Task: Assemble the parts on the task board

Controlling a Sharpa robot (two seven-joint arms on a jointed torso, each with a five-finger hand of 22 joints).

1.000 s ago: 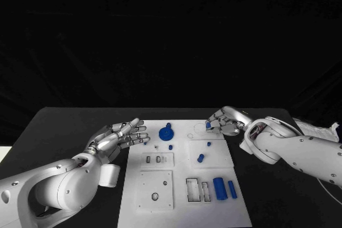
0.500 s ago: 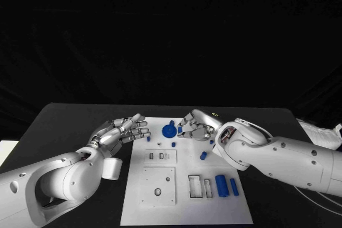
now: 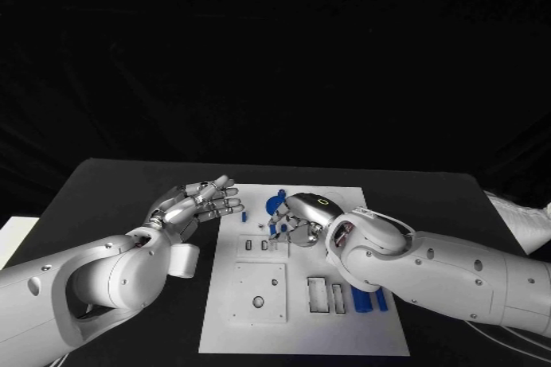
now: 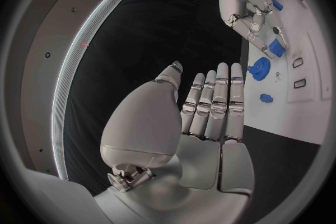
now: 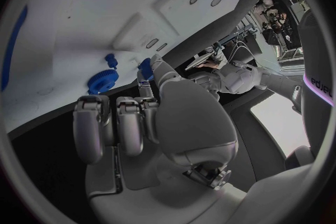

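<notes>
Sweeping inward from the board's far right corner, the right hand (image 3: 301, 220) is now hovering over the middle of the flat white task board (image 3: 358, 327), its silver fingers curling around a small blue part (image 5: 145, 66). Beside the board's left edge, the left hand (image 3: 197, 206) is holding nothing, fingers straight and apart. Just beyond the right hand, a toothed blue gear (image 4: 262, 69) is lying on the board.

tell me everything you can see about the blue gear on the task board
The blue gear is a small round part with fine teeth round its rim and a raised hub in the middle; it looks like matte plastic. It lies flat near the far edge of the white task board. In the head view the right hand hovers beside it and covers part of it. Whether the fingers touch it cannot be told. The left hand stays off the board, apart from it.
</notes>
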